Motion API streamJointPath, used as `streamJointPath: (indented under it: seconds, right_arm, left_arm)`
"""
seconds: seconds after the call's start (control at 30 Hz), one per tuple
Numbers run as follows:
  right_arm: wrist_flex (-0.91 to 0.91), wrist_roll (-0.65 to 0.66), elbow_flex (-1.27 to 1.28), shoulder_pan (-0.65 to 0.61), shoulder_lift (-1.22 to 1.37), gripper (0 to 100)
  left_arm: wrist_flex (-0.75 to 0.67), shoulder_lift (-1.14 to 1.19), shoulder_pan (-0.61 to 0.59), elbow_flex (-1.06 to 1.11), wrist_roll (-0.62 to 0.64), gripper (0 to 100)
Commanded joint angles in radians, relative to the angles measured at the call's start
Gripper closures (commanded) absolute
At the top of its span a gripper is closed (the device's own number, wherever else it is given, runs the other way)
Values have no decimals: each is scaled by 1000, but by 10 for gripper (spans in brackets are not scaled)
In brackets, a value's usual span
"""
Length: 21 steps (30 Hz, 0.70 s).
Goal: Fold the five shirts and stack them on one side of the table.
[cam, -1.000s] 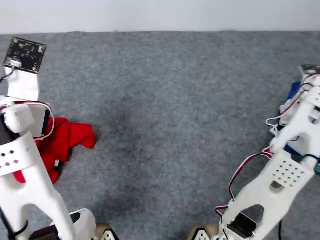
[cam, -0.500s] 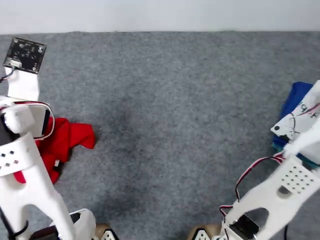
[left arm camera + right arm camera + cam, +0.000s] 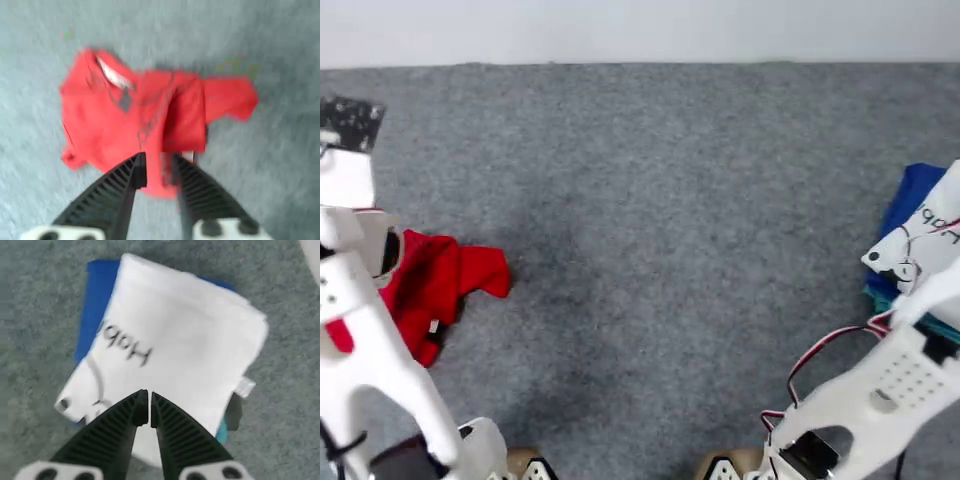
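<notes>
A crumpled red shirt (image 3: 435, 285) lies on the grey table at the left, beside my left arm (image 3: 365, 330). In the left wrist view the red shirt (image 3: 130, 105) spreads out below my left gripper (image 3: 159, 162), whose black fingers stand a little apart above its near edge. At the right edge sits a stack of folded shirts, a white one with dark print (image 3: 925, 235) on a blue one (image 3: 910, 195). My right gripper (image 3: 149, 396) hovers shut above the white shirt (image 3: 175, 340), with the blue shirt (image 3: 97, 305) and a teal edge (image 3: 222, 427) under it.
The grey felt table top (image 3: 670, 200) stretches wide between the red shirt and the stack. A pale wall runs along the far edge. My right arm (image 3: 880, 390) rises from the near right corner with red and white cables.
My right arm drew back off the stack toward the near edge, baring the white and blue shirts. My left arm shifted left, uncovering more of the red shirt.
</notes>
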Motion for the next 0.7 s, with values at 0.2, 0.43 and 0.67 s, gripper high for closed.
streamJointPath:
  seconds: [0.2,0.43,0.67]
  right_arm:
    - [38,5,667,-248,-547,990]
    - [38,5,872,-294,-687,990]
    - [38,6,1007,-298,-773,990]
  left_arm:
    - [-23,64,-103,240,-282,862]
    - [-224,189,-176,344,-255,772]
    - [-385,324,-186,346,-238,765]
